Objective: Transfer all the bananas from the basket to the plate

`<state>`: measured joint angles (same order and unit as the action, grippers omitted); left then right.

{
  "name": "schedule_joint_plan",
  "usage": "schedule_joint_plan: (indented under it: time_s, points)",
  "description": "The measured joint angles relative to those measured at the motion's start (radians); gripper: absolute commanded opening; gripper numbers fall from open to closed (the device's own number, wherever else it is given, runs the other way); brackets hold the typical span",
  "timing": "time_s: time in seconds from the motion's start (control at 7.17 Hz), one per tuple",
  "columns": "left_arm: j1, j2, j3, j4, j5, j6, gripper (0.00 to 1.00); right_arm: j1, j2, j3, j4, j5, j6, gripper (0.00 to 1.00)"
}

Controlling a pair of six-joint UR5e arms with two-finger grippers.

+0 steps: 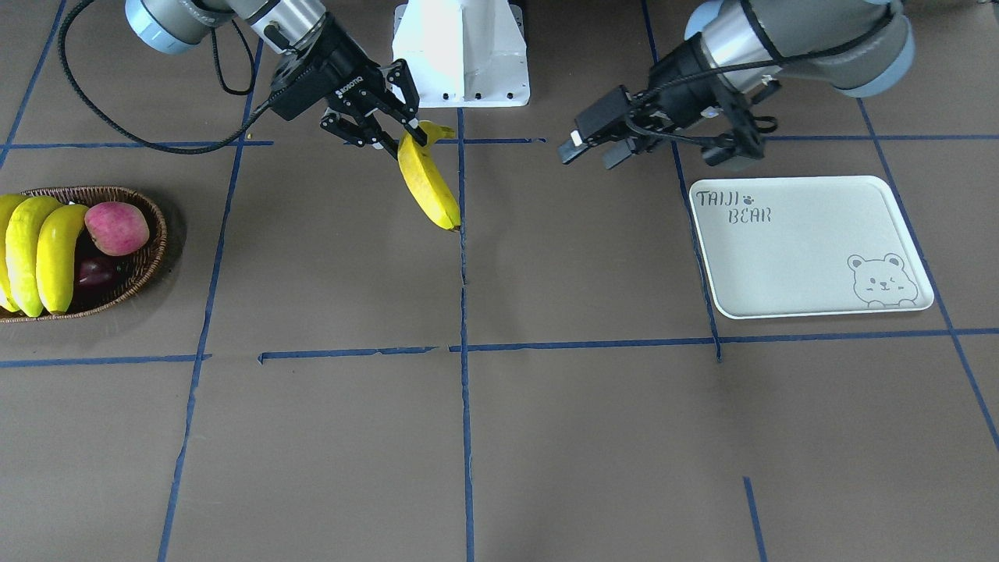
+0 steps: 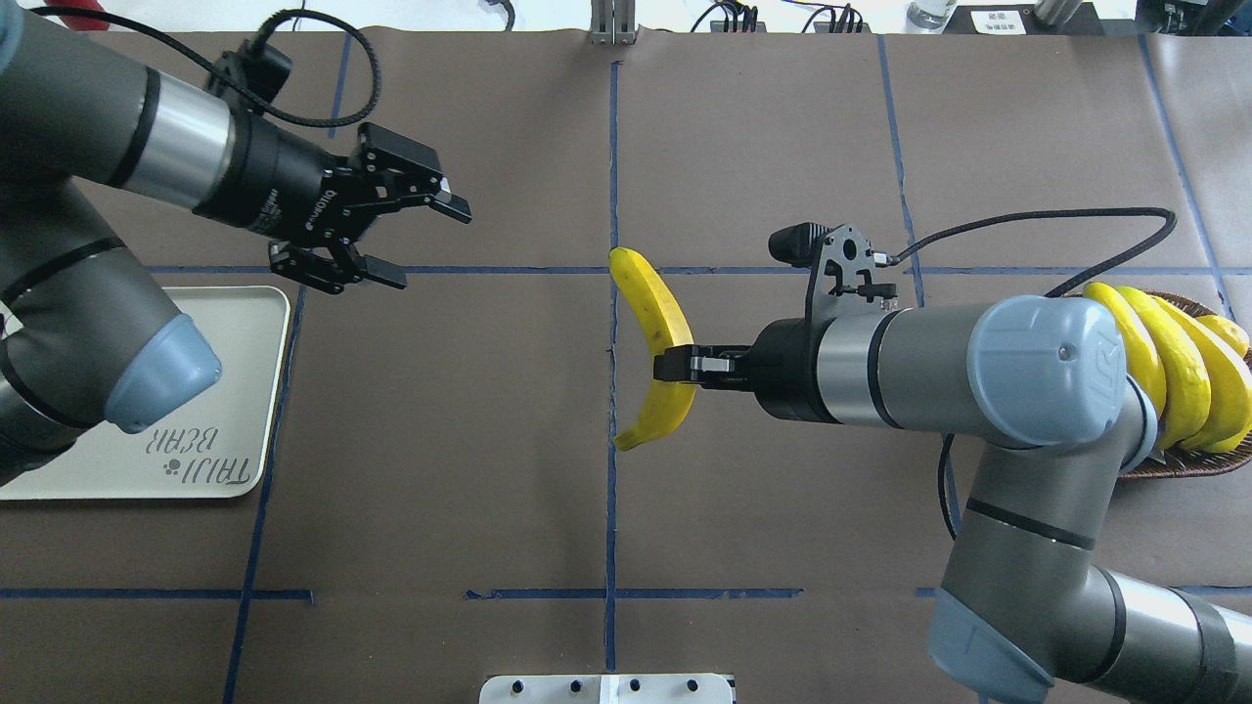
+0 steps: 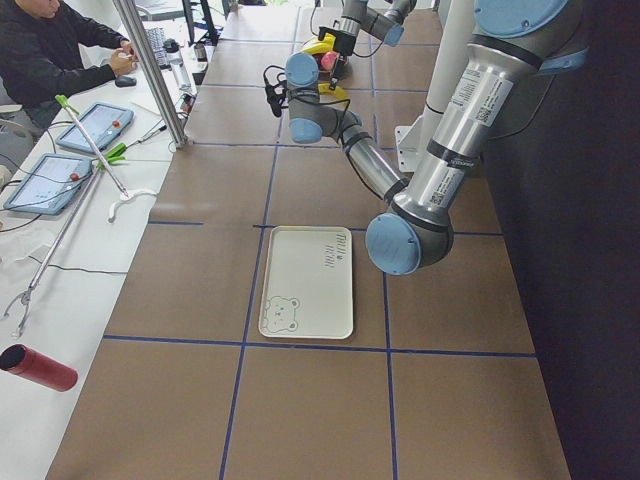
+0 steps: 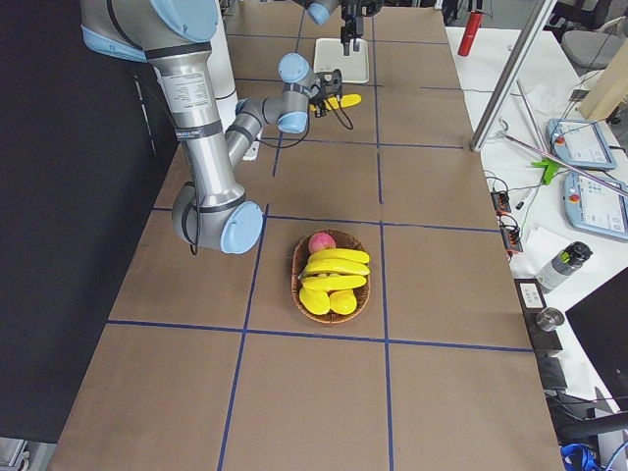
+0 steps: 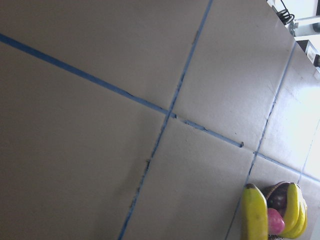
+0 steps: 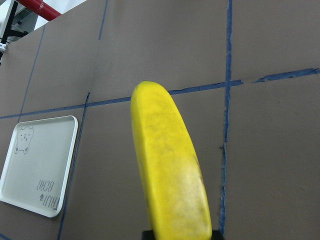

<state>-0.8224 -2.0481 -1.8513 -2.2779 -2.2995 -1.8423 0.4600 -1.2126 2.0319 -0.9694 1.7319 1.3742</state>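
Observation:
My right gripper (image 1: 406,136) is shut on a yellow banana (image 1: 428,183) and holds it above the table's middle; both also show in the overhead view, gripper (image 2: 675,367) and banana (image 2: 657,303). The banana takes up the middle of the right wrist view (image 6: 170,175). Three more bananas (image 1: 39,250) lie in the wicker basket (image 1: 152,250) at the table's right end. My left gripper (image 2: 428,244) is open and empty, in the air just beyond the plate (image 2: 235,342), facing the held banana. The plate (image 1: 804,250) holds nothing.
A pink-red apple (image 1: 117,228) and a dark purple fruit (image 1: 97,272) lie in the basket beside the bananas. The white robot base (image 1: 462,51) stands at the table's robot-side edge. Blue tape lines grid the brown table. A side bench with tablets (image 3: 95,125) runs along the far edge.

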Motion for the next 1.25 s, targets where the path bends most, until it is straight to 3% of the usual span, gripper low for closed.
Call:
schedule_joint_plan:
  time_s: [0.42, 1.12, 1.25]
  points:
    - [0.105, -0.063, 0.050, 0.002, 0.094, -0.027, 0.96, -0.033, 0.029, 0.002, 0.000, -0.035, 0.002, 0.01]
    - [0.184, -0.159, 0.131, -0.001, 0.208, -0.098, 0.95, -0.056, 0.033, 0.006, 0.001, -0.062, 0.002, 0.02]
    - [0.199, -0.161, 0.132, -0.001, 0.221, -0.098, 0.85, -0.056, 0.033, 0.009, 0.001, -0.062, 0.002, 0.02]
